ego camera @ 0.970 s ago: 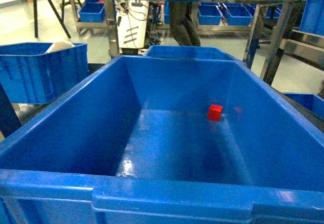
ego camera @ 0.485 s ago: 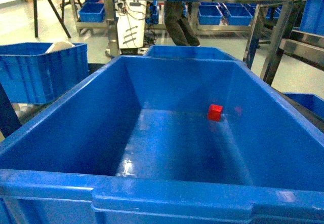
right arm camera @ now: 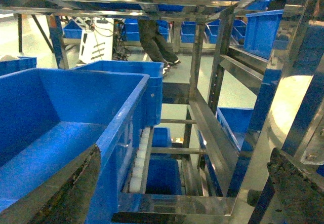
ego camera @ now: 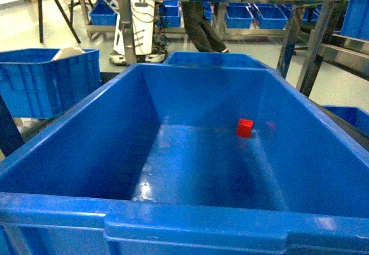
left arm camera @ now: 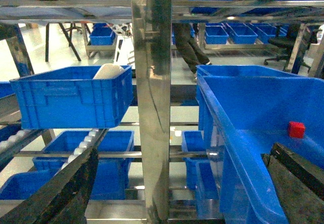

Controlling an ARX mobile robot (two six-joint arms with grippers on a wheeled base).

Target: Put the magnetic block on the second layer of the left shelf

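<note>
A warehouse floor stretches behind the steel rack, with rows of small blue bins [ego camera: 242, 15] on low frames and a person's legs [ego camera: 202, 27] standing beside a white wheeled machine [ego camera: 135, 33]. In the head view a large deep blue tub [ego camera: 75, 151] fills the foreground, sitting on the left shelf second layer [left arm camera: 152, 155], whose rails run behind a shiny upright post [left arm camera: 152, 97] in the left wrist view. The magnetic block [ego camera: 245, 128] rests on the tub's floor, toward the far right corner, just beside the right wall, where a faint red reflection shows. The left wrist view finds the same red cube [left arm camera: 296, 129] inside the tub, to the right of the post.

A smaller ribbed blue crate [ego camera: 49, 82] stands to the left of the tub, apart from it, with a pale rounded object inside. A second blue tub [ego camera: 216, 59] sits just behind the big one.

The left gripper [left arm camera: 177, 193] is spread wide, its two dark fingers at the lower corners of its camera view, holding nothing. The right gripper [right arm camera: 187, 193] is likewise spread wide and empty, outside the tub's right wall, facing the rack frame. Neither gripper appears in the head view.
</note>
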